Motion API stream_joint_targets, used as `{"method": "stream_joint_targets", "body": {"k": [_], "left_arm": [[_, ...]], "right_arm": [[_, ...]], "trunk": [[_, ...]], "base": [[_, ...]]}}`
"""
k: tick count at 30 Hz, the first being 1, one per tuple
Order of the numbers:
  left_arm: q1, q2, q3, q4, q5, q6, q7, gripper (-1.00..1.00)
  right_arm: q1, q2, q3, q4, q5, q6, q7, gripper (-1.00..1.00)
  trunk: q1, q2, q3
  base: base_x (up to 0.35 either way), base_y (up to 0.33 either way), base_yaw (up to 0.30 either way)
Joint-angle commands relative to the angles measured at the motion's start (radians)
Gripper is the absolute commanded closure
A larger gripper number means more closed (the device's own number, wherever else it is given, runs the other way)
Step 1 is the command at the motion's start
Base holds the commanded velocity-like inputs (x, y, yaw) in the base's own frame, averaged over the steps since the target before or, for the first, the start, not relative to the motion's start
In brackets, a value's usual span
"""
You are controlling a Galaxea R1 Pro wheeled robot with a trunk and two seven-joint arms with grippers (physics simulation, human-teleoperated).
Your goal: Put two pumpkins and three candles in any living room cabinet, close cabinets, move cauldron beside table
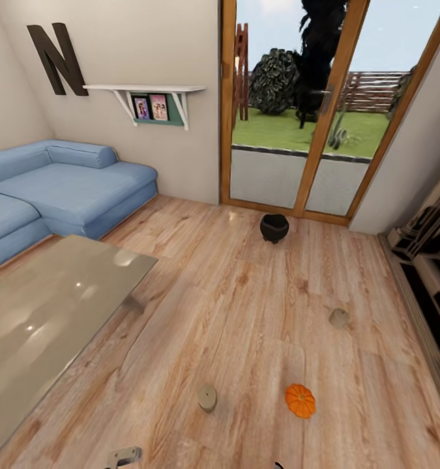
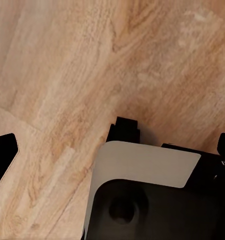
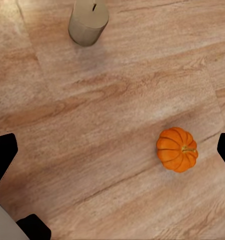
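1. Wood floor [image 1: 233,312]; blue sofa [image 1: 63,189] and glass table [image 1: 44,319] sit left.
2. Pumpkin [image 1: 300,400], two candles [image 1: 206,397] [image 1: 339,318] and cauldron [image 1: 274,227] rest on the floor.
3. Right gripper [image 3: 112,150] hangs spread wide above the pumpkin [image 3: 177,149]; left gripper [image 2: 112,150] spread likewise.

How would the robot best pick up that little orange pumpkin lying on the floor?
Probably from straight above, fingers closing on opposite sides of the pumpkin around its widest ribbed middle. It seems to sit tipped on the wooden floor, its short stem pointing sideways and too small to grip. Nothing stands close beside it, so the fingers have room.
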State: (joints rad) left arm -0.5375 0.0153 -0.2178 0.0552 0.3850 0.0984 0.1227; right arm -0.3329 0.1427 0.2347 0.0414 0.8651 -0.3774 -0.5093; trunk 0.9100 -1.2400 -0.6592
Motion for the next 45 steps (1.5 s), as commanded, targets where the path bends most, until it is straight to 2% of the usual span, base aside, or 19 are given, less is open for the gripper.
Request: {"method": "stream_joint_targets", "body": {"k": [1, 16, 30, 39, 45], "left_arm": [[0.000, 0.000, 0.000, 0.000, 0.000, 0.000, 0.000, -1.00], [0.000, 0.000, 0.000, 0.000, 0.000, 0.000, 0.000, -1.00], [0.000, -0.001, 0.000, 0.000, 0.000, 0.000, 0.000, -1.00], [0.000, 0.000, 0.000, 0.000, 0.000, 0.000, 0.001, -1.00], [0.000, 0.000, 0.000, 0.000, 0.001, 0.000, 0.000, -1.00]], "right_arm": [[0.000, 0.000, 0.000, 0.000, 0.000, 0.000, 0.000, -1.00], [0.000, 0.000, 0.000, 0.000, 0.000, 0.000, 0.000, -1.00], [0.000, -0.001, 0.000, 0.000, 0.000, 0.000, 0.001, -1.00], [0.000, 0.000, 0.000, 0.000, 0.000, 0.000, 0.001, -1.00], [0.000, 0.000, 0.000, 0.000, 0.000, 0.000, 0.002, -1.00]], "trunk": [[0.000, 0.000, 0.000], [0.000, 0.000, 0.001], [0.000, 0.000, 0.016], [0.000, 0.000, 0.026], [0.000, 0.000, 0.027]], "base": [[0.189, 0.207, 0.000], [0.158, 0.141, -0.007], [0.001, 0.015, -0.187], [0.000, 0.254, -0.194], [0.039, 0.277, -0.040]]}}
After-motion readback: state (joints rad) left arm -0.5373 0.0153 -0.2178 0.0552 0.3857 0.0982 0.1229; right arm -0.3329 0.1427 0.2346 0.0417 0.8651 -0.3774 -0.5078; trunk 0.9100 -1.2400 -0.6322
